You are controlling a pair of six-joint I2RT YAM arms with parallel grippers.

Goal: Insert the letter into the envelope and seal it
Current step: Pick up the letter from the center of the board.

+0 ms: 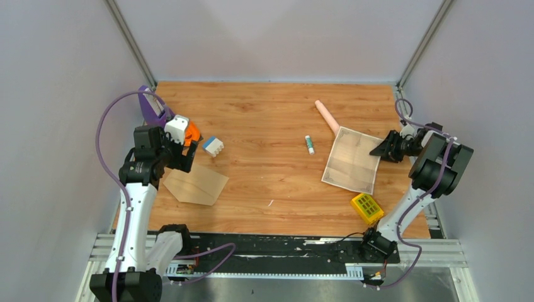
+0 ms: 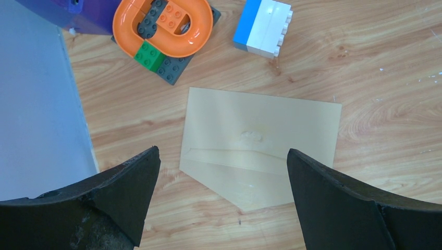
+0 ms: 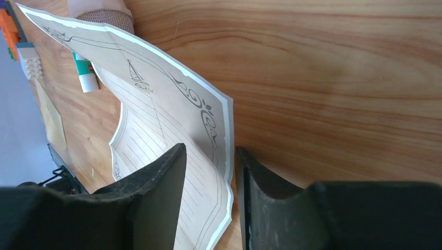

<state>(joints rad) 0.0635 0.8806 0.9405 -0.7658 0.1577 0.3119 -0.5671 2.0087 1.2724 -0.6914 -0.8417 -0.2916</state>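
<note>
L gripper (image 2: 223, 152) gapes wide above envelope (image 2: 260, 127); R gripper (image 3: 209, 151) jaws, part-closed, straddle letter (image 3: 156, 117) edge w/o clamping it.

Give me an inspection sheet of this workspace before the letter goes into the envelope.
Surface: wood-grain tabletop, a few white specks.
Job's things: pale creased paper letter on the right, one edge lifted; tan kraft envelope flat on the left, flap open.
Clutter: pink cylinder, white-and-green tube, yellow gridded block, blue-and-white brick, orange-and-grey brick build, purple plastic piece.
Grippers: left gripper wide open above the envelope; right gripper narrowly apart around the letter's edge.
Cables: purple cable looped along each arm.
Surroundings: plain grey walls; metal rail at the near edge.
</note>
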